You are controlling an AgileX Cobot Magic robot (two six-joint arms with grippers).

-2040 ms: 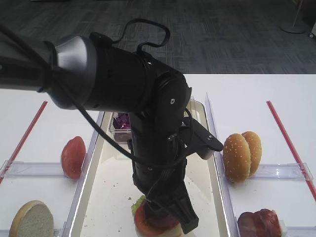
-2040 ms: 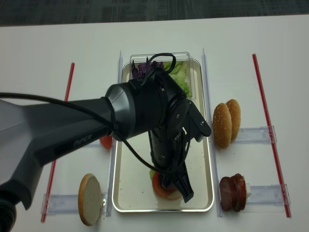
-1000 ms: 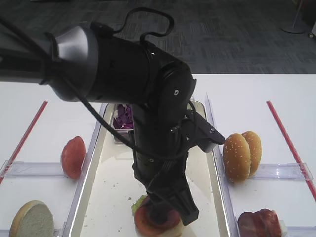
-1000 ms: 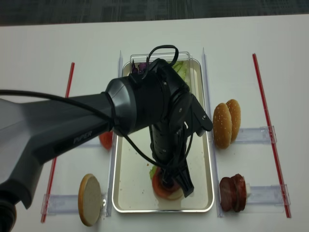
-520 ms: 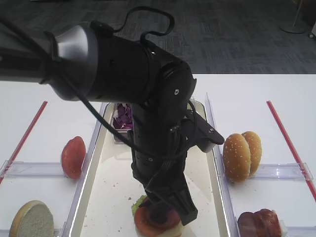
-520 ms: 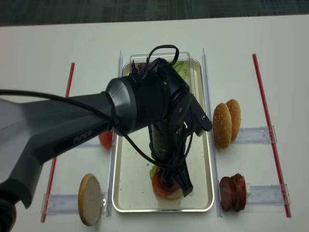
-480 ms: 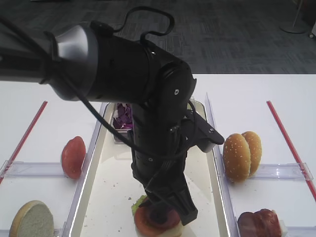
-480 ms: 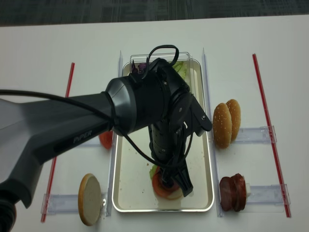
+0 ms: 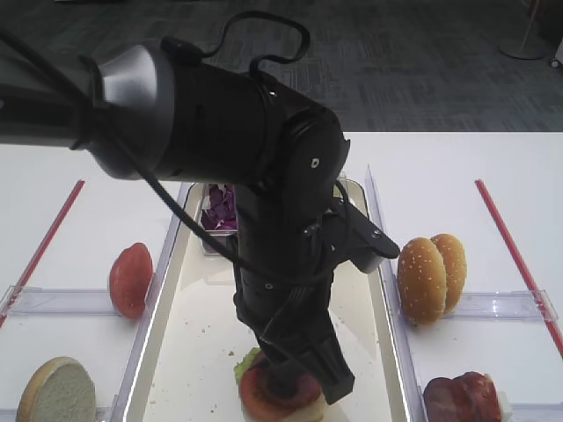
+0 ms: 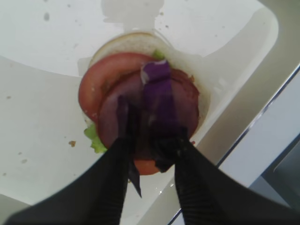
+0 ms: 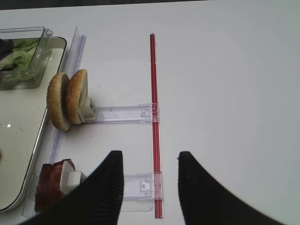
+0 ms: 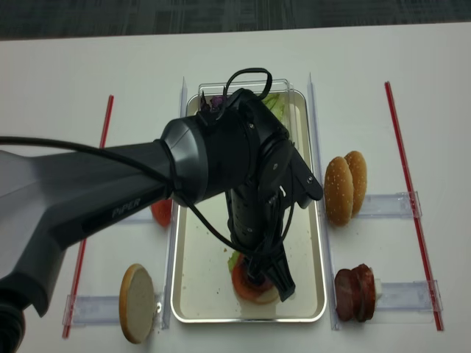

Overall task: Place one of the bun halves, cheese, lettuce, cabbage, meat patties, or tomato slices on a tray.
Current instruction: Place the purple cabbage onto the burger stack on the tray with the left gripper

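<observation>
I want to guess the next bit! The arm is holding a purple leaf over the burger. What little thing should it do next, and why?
Probably open its fingers a little and let go. The left gripper holds the purple cabbage piece right down on the meat patty, which sits on the tomato slice and bun half in the tray. The piece looks already in place.

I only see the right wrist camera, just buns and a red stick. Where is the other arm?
Observer: The left gripper is down over a burger stack in the tray.
Child: What's in the stack?
Observer: A bun half at the bottom, then lettuce, a tomato slice, a meat patty and purple cabbage on top.
Child: Is it holding the cabbage?
Observer: The cabbage runs in between the fingers, but I cannot tell if they pinch it.
</observation>
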